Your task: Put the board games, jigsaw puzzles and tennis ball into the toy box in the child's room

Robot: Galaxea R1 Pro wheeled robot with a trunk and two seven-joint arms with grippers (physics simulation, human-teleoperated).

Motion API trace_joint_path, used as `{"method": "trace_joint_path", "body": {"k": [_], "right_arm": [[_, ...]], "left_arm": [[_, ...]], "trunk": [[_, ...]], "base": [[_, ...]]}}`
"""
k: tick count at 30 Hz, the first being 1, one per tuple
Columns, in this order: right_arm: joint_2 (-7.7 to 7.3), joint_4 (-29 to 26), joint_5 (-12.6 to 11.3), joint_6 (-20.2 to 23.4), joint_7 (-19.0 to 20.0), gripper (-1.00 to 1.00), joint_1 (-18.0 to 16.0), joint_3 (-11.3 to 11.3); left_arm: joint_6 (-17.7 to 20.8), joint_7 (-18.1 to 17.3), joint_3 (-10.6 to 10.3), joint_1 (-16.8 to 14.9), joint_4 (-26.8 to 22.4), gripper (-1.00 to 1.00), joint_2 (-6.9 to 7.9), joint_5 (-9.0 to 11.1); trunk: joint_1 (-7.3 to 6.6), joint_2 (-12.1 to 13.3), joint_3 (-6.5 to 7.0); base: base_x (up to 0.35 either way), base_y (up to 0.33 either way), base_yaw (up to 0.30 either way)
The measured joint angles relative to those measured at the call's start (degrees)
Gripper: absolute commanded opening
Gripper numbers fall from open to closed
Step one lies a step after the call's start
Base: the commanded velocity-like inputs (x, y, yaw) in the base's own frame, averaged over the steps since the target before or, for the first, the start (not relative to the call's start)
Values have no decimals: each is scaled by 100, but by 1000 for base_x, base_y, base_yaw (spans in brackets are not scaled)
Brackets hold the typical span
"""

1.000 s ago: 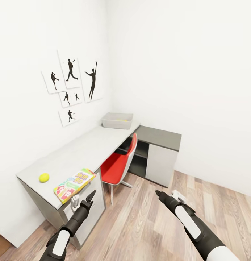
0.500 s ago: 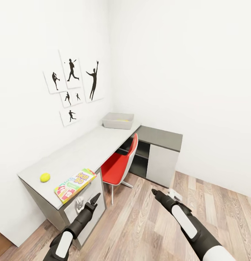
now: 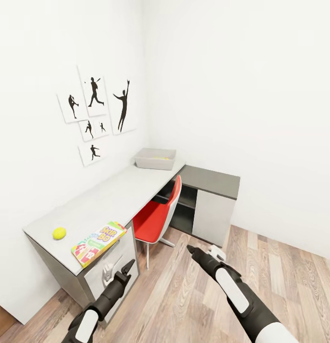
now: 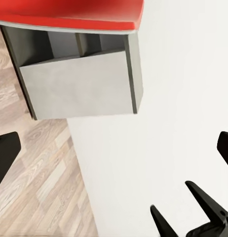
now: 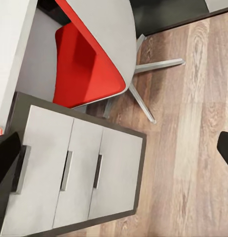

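Tennis ball (image 3: 59,233) on the table's (image 3: 112,197) near end, Skip-Bo game box (image 3: 98,242) just beside; toy box (image 3: 155,158) at the far corner; left hand (image 3: 121,274) lowered below the table edge, right hand (image 3: 203,251) advanced; both spread, empty; approach unfinished, nothing grasped yet.

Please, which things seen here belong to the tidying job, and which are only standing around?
Belong to the job:
tennis ball
board game
toy box
table

Only standing around:
red chair
sports pictures
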Motion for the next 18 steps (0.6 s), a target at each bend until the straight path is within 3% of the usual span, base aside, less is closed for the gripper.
{"method": "trace_joint_path", "body": {"k": [11,18], "right_arm": [[-23,-1,-2,70,3,100,-1,-15],[-69,-33,21,325,6,100,0,-35]], "left_arm": [[-41,17,6,-11,225,100,-4,0],[-53,-27,13,-73,201,100,-8,24]], "trunk": [[0,0,43],[0,0,50]], "base": [[0,0,125],[0,0,30]]}}
